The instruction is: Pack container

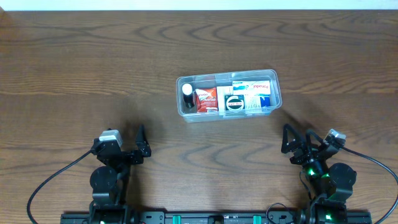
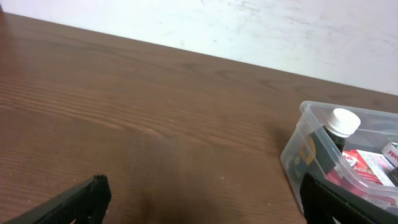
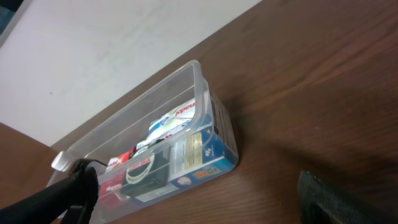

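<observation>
The clear plastic container (image 1: 276, 93) stands at the table's middle, holding a dark bottle with a white cap (image 1: 188, 94), a red box (image 1: 206, 100), a black-and-white box (image 1: 234, 103) and a blue-and-white box (image 1: 260, 93). It also shows in the left wrist view (image 2: 297, 144) with the bottle (image 2: 341, 124), and in the right wrist view (image 3: 198, 74). My left gripper (image 1: 142, 143) is open and empty near the front left, apart from the container. My right gripper (image 1: 291, 147) is open and empty near the front right, just below the container's right end.
The brown wooden table (image 1: 93, 74) spreads all round the container. A white wall (image 2: 280, 31) stands behind the table's far edge. Cables run from both wrists.
</observation>
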Controlling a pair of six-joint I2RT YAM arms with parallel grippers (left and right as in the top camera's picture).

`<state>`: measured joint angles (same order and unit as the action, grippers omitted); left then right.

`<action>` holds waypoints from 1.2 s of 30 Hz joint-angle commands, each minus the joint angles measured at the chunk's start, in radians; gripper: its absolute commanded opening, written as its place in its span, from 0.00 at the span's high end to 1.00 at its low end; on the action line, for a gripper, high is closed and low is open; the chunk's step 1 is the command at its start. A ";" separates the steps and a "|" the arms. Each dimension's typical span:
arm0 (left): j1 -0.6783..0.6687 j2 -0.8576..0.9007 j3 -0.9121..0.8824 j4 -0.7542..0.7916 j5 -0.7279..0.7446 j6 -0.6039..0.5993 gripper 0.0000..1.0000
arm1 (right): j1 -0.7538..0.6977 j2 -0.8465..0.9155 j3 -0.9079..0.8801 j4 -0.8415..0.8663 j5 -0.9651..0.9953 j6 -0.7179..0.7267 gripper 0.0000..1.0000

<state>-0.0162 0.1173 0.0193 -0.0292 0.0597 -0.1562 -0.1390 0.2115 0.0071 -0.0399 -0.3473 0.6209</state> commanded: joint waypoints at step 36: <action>-0.016 -0.116 -0.015 -0.037 -0.008 0.011 0.02 | 0.072 0.001 -0.002 -0.005 0.003 0.048 0.01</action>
<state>-0.0189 0.0143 0.0193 -0.0292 0.0593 -0.1562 -0.0875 0.2115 0.0071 -0.0402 -0.3447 0.6624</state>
